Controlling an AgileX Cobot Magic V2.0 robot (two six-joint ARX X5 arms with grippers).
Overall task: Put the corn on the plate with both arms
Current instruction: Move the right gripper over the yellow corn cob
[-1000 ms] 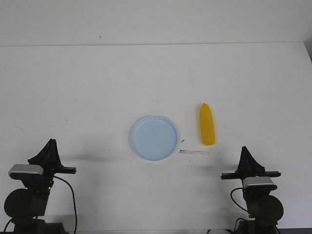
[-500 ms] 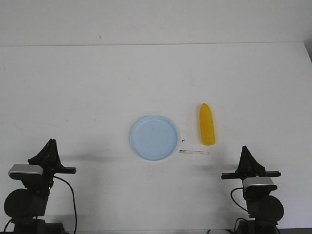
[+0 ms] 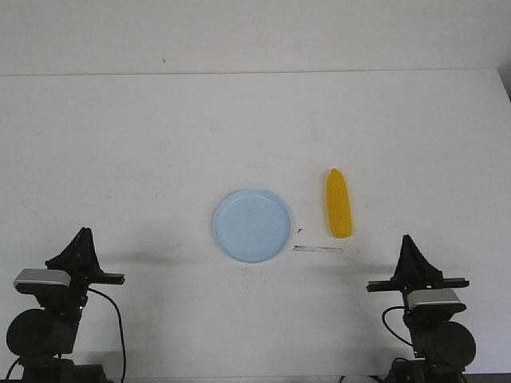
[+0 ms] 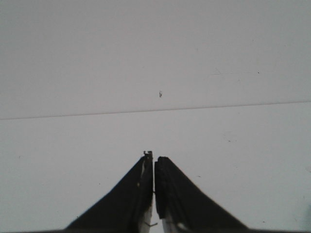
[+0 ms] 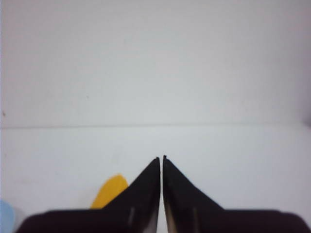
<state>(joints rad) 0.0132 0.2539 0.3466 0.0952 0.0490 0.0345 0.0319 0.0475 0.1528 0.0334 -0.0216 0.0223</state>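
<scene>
Yellow corn (image 3: 338,204) is lying beside the plate (image 3: 252,226), both claws clenched empty; reaching likely comes next, the right claw (image 3: 409,242) opening.

The plate (image 3: 252,226) is lying near the middle of the counter (image 3: 160,144), with the corn (image 3: 338,203) lying just to its right, apart from it. The left hand (image 3: 80,243) and right hand (image 3: 409,249) are sitting nearer the robot, flanking both.

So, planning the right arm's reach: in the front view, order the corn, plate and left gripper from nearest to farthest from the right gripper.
1. Corn, ahead of the right gripper, slightly left.
2. Plate, table centre, left of the corn.
3. Left gripper, far left side.
</scene>
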